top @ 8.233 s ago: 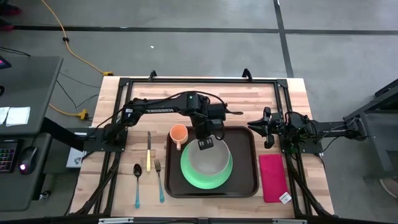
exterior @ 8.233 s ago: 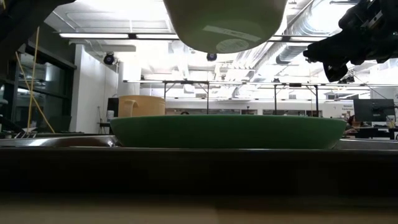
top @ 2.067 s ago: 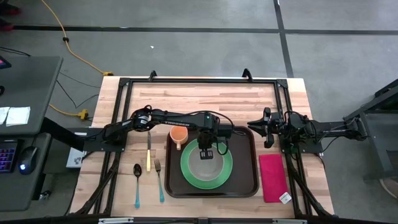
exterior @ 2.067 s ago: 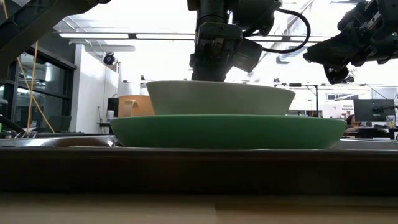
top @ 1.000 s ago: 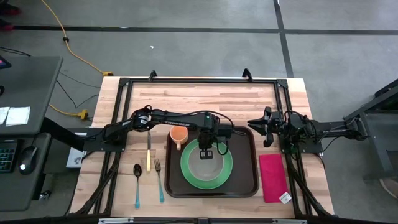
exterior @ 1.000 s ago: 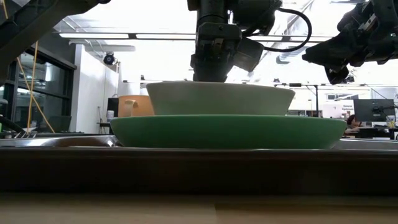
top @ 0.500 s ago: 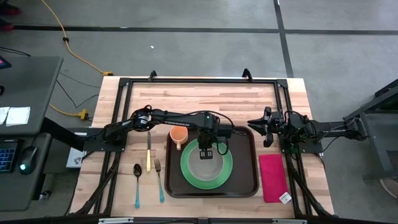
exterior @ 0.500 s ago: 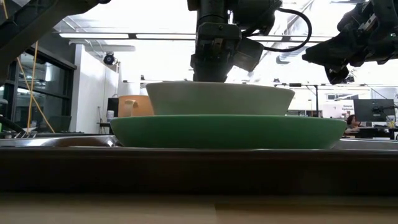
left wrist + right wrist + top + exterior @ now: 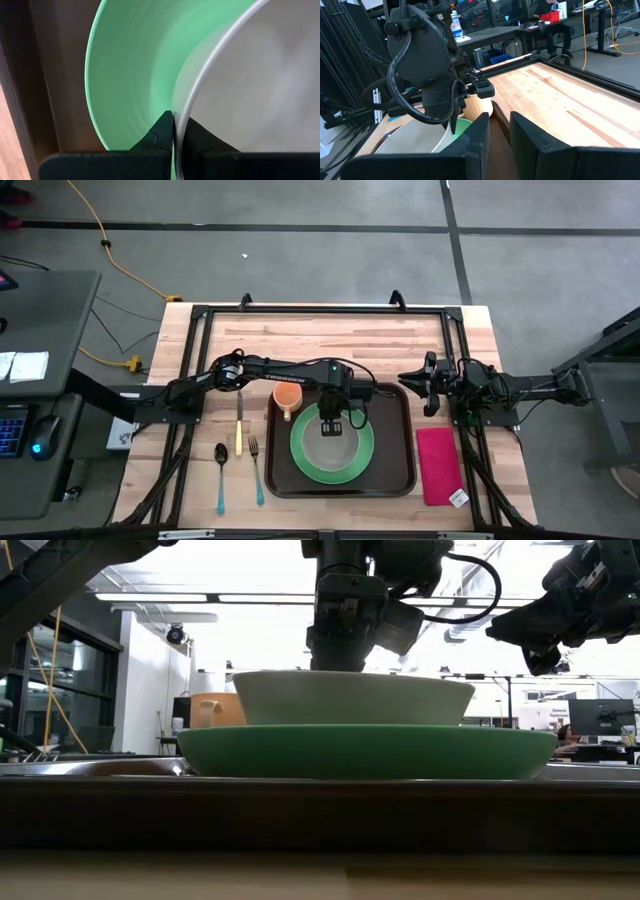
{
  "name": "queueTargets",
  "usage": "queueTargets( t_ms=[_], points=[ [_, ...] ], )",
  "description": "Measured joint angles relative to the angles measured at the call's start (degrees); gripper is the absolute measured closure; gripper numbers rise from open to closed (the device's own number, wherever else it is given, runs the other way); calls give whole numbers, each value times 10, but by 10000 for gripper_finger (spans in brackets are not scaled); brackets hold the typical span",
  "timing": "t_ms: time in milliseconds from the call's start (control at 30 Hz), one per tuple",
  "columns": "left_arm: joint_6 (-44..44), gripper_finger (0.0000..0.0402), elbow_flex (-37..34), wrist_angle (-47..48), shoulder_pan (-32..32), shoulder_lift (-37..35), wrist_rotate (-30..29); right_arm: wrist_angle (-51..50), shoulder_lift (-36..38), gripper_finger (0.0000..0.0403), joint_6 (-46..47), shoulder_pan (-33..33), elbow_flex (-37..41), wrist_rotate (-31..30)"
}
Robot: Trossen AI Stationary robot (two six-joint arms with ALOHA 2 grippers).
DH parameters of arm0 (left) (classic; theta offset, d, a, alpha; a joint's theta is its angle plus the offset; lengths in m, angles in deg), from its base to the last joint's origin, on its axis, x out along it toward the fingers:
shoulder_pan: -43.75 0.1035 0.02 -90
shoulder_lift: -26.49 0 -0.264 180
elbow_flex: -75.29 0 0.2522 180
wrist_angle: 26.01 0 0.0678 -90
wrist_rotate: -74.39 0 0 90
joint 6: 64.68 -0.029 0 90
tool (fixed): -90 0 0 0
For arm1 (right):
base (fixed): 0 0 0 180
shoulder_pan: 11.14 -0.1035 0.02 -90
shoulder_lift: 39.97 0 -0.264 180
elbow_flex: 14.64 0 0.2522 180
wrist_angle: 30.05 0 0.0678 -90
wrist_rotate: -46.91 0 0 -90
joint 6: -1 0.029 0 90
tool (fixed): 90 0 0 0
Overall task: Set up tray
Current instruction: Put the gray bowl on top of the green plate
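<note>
A wide green plate [image 9: 366, 751] sat on the dark tray [image 9: 320, 812], whose front rim ran right across the picture. A white bowl [image 9: 352, 697] sat on the plate. The left gripper [image 9: 340, 650] came straight down from above and met the bowl's rim near the middle. The right gripper [image 9: 540, 652] hung high up at the top right, well apart from the bowl. Behind the plate, on the left, an orange cup [image 9: 222, 710] peeked out.
</note>
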Motion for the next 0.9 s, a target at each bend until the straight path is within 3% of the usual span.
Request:
queueTargets(
  t_ms=[467,900],
  points=[
    [2,352,0,-1,0,0,-15,0,0,351,0,0,0,0],
    [6,243,3,-10,0,0,-32,0,0,349,0,0,0,0]
  ],
)
